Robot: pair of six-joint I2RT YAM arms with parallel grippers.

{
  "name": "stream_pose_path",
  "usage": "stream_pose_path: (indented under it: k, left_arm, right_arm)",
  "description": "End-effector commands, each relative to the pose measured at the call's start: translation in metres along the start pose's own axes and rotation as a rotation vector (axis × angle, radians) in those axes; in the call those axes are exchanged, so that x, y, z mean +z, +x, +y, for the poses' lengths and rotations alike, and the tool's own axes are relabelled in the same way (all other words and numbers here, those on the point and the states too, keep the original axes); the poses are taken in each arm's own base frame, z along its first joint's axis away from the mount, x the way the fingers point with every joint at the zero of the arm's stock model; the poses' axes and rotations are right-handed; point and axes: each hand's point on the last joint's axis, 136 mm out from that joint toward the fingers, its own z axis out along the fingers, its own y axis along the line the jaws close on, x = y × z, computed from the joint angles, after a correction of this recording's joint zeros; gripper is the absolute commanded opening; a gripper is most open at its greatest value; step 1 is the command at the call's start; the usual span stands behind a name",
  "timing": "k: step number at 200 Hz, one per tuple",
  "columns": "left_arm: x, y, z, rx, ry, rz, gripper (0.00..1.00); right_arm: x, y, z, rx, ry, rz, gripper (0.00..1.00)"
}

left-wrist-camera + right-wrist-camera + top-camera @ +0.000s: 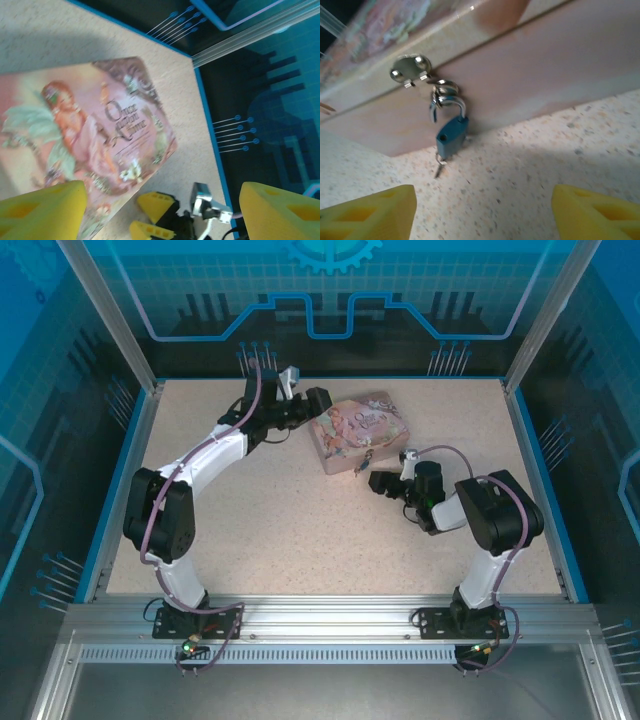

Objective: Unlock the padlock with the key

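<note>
1. Your right gripper [482, 216] has its yellow fingers wide apart with nothing between them. It sits low over the speckled beige tabletop [560, 150], facing the front wall of the pink tin box [535, 65].
2. Straight ahead of it, the padlock [452, 136] hangs from the box's silver hasp [410, 67]. It is a small blue block with a thin silver shackle hooked through the hasp's loop, lying against the box wall close to the tabletop.
3. The key [439, 167], thin and metallic, pokes out beneath the padlock's body.
4. Your left gripper [160, 215] is also spread open, at the box's far left corner. One yellow finger overlaps the lid's edge, but it is well above the lid and does not touch it.
5. The box is shut, so its contents are hidden. Its glossy lid carries a red-haired figure and the words "Once upon a Time".
</note>
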Motion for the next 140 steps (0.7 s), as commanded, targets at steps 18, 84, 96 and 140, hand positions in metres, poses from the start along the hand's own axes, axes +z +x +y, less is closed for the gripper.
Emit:
stream_pose_path:
  k: [18, 84, 96, 140]
  left_arm:
    - [0.022, 0.002, 0.004, 0.003, 0.018, 0.062, 0.80]
    - [0.063, 0.019, 0.005, -0.029, 0.058, 0.131, 0.80]
    - [0.067, 0.022, 0.007, -0.036, 0.060, 0.135, 0.79]
    - [0.078, 0.029, 0.018, -0.057, 0.044, 0.144, 0.79]
  right_arm:
    - [0.012, 0.008, 0.013, 0.130, -0.129, 0.037, 0.67]
    - [0.023, 0.023, 0.006, 0.129, -0.035, 0.086, 0.58]
    - [0.025, 0.024, 0.006, 0.128, -0.029, 0.090, 0.58]
    - [0.034, 0.027, 0.008, 0.124, -0.013, 0.108, 0.53]
